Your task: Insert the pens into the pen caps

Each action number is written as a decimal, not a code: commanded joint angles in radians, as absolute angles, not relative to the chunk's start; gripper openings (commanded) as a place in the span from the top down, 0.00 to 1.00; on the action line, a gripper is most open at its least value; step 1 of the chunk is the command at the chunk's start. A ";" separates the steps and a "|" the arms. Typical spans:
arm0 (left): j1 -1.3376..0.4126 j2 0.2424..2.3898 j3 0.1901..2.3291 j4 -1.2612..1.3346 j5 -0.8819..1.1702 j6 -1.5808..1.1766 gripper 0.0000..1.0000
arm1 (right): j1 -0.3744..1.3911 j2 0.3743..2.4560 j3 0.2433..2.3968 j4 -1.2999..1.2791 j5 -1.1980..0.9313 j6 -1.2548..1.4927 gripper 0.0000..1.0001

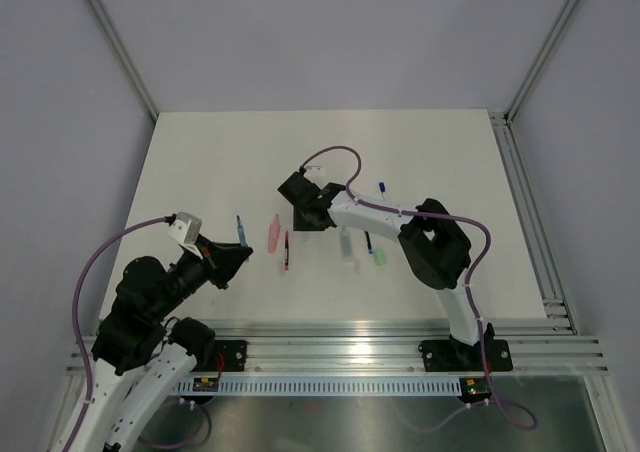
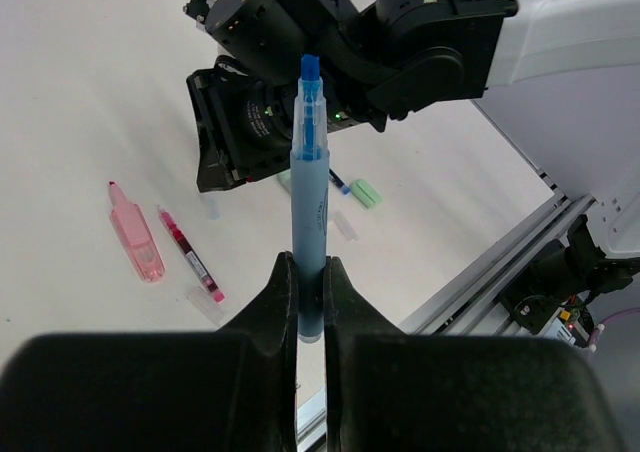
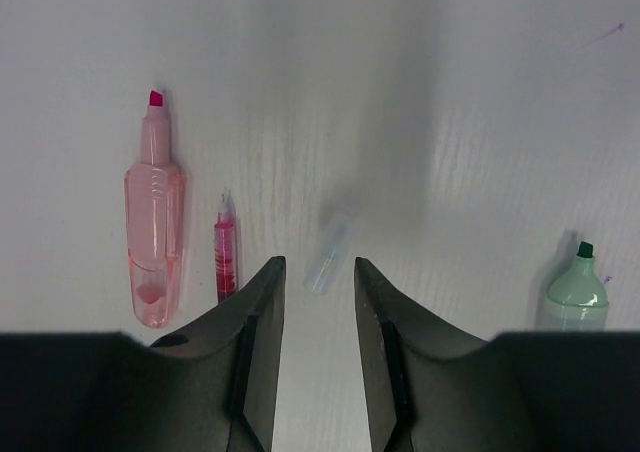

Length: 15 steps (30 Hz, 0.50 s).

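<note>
Left gripper clamps blue pen upright, tip out, ready for capping. Right gripper spread, empty; clear cap at 12 o'clock, likely its pick.

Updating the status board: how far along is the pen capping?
Not yet done: the blue pen gripped by the left pincer is still uncapped. In hand: the open right pincer hovers over a small clear tube. To do: the red pen lies loose beside the pink highlighter; a green cap sits apart.

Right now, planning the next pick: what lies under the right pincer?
A clear tube lies on the table below the open right pincer; from above, it shows just in front of the pincer.
</note>
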<state>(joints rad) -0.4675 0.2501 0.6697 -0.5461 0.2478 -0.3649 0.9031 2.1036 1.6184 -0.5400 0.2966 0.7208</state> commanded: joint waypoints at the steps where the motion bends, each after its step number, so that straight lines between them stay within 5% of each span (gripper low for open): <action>1: -0.477 0.238 0.707 -0.522 0.227 -0.348 1.00 | 0.903 2.135 1.681 -0.595 0.319 0.749 0.60; 15: -0.485 0.242 0.709 -0.520 0.233 -0.347 1.00 | 0.902 2.209 1.700 -0.615 0.327 0.741 0.76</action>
<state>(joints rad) -0.4797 0.2375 0.6743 -0.5476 0.2455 -0.3626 0.9031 2.1975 1.6688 -0.5987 0.2985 0.7376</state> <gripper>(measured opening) 0.050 0.256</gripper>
